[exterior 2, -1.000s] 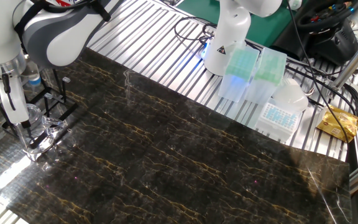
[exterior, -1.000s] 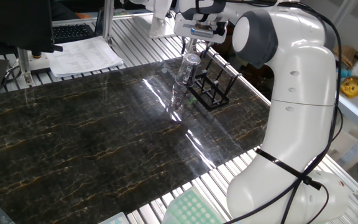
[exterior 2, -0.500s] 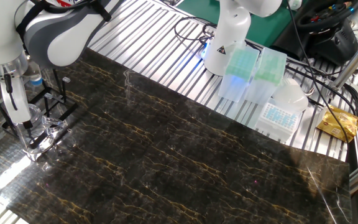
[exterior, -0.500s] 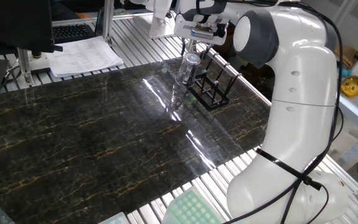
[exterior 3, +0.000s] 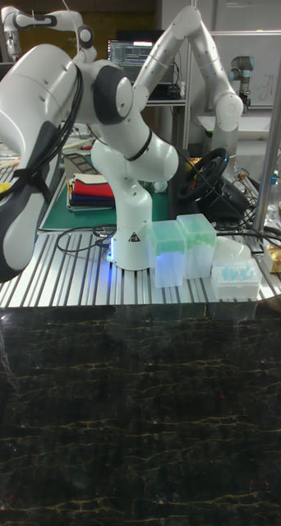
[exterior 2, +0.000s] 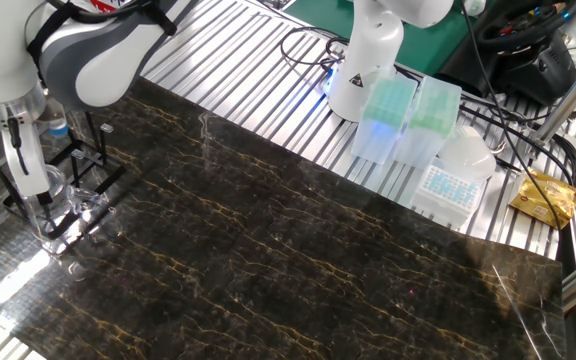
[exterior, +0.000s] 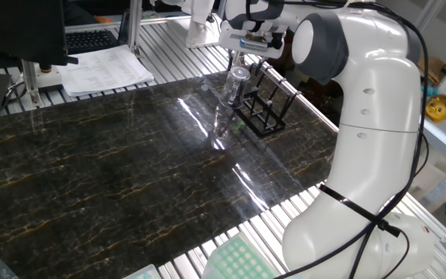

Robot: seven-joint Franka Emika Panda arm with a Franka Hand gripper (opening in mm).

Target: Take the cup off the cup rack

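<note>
The cup (exterior: 235, 84) is a small clear glass over the dark marble table (exterior: 114, 170), right beside the left side of the cup rack (exterior: 263, 115). My gripper (exterior: 238, 70) comes straight down from above and is open at the cup's rim. In the other fixed view one white finger (exterior 2: 25, 168) runs down along the cup (exterior 2: 58, 200), and the black thin-barred cup rack (exterior 2: 86, 165) stands just behind it. The tall fixed view shows only the arm, not the cup, the rack or the gripper.
Papers (exterior: 103, 71) and a keyboard (exterior: 91, 37) lie on the slatted bench behind the table. My arm's white base (exterior: 362, 194) stands at the right. Green tip boxes (exterior 2: 388, 115), a blue-filled box (exterior 2: 450, 185) and a yellow bag (exterior 2: 546, 195) sit beyond the far edge.
The gripper has opened at the cup, staying at about the same height. The rack has stayed where it was.
</note>
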